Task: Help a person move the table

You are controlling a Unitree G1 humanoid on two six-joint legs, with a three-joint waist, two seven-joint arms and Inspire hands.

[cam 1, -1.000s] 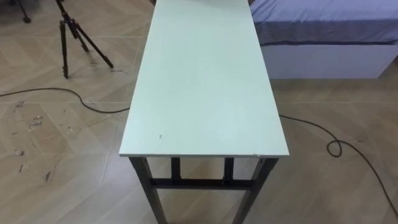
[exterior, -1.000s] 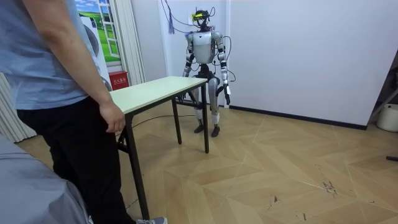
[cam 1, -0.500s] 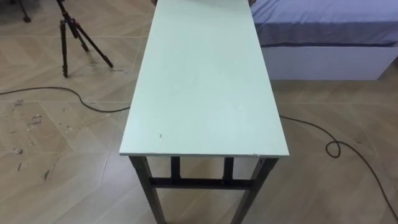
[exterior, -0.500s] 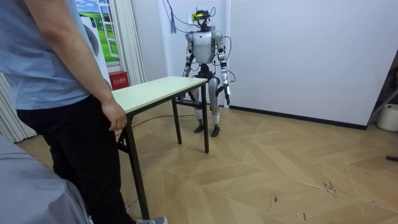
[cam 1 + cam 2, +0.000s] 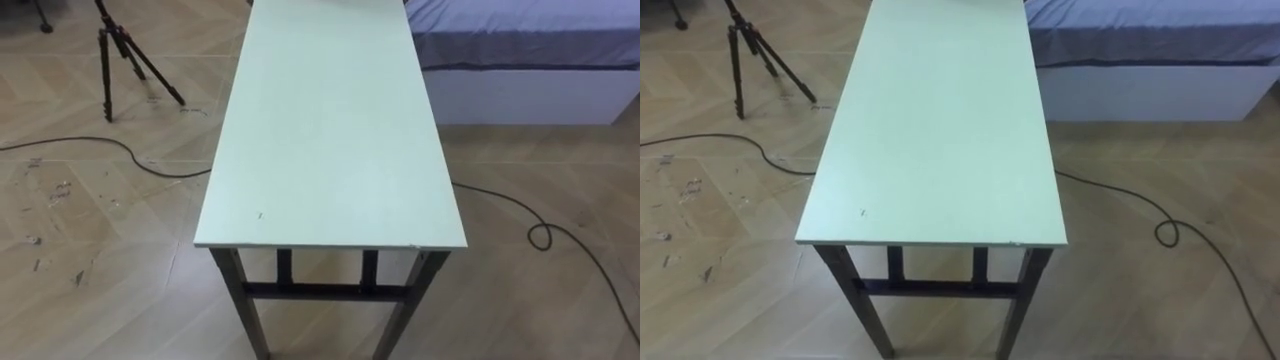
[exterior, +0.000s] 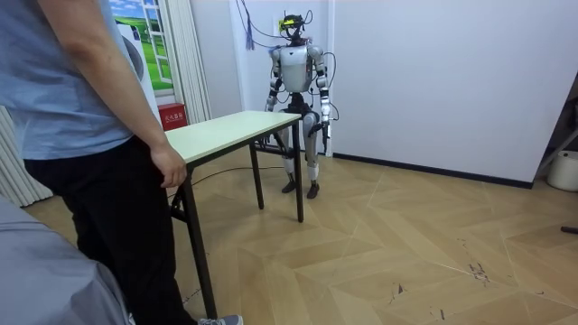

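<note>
A long table with a pale green top (image 5: 330,130) and dark metal legs stands lengthwise before me, its short near edge low in my view. In the room view I stand upright at the table's (image 6: 226,131) far end, facing it. My left hand (image 6: 329,137) hangs at my side, apart from the table, too small to read. My right arm hangs on the other side, its hand hidden behind the tabletop. A person in a blue shirt stands at the opposite end, one hand (image 6: 169,167) hanging beside that end's edge.
A dark tripod (image 5: 125,55) stands on the wooden floor to the table's left. A bed (image 5: 530,60) with a blue cover lies to its right. A black cable (image 5: 540,235) loops across the floor. A red box (image 6: 172,116) sits by the curtain.
The eye view has shifted slightly. The person's hand has drifted a little toward the table's end. The table and I stand as before.
</note>
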